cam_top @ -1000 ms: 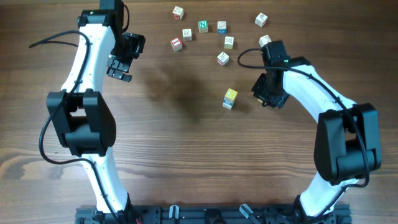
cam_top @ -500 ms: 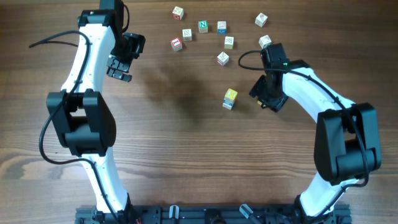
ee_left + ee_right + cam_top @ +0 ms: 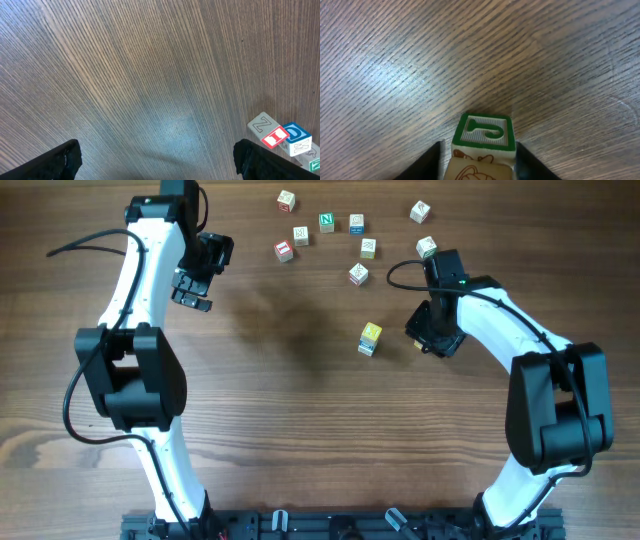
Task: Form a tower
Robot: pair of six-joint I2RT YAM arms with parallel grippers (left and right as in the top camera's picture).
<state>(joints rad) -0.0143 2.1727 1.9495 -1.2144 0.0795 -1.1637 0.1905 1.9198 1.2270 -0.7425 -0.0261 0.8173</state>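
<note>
Wood-grain tabletop [image 3: 300, 420] takes up pretty much the whole scene, brown with a darker smudge near the middle. My two white-and-black arms come up from the near edge. The left arm [image 3: 140, 330] reaches toward the far left, and the right arm [image 3: 520, 350] bends in toward the middle-right.

My left pincer [image 3: 155, 150] hangs over bare wood with its fingers spread all the way, nothing between them. My right pincer [image 3: 479, 146] has its fingers apart on either side of a pale cube with a green J face [image 3: 484, 131]. That cube fills nearly the whole gap, but honestly I can't tell if the fingers are pressing it or just sitting alongside. From overhead it's hidden under the pincer.

Then the tower [image 3: 370, 337]: it stands on the tabletop right of centre, to the left of my right pincer, near it but not touching. It has a yellow face on top and a pale cube under that, and I can't count the levels from above.

Smallest stuff: the loose cubes [image 3: 327, 221] are scattered beyond the tower toward the far edge. One has a red letter [image 3: 284, 250], and another sits just beside my right arm [image 3: 426, 247].
</note>
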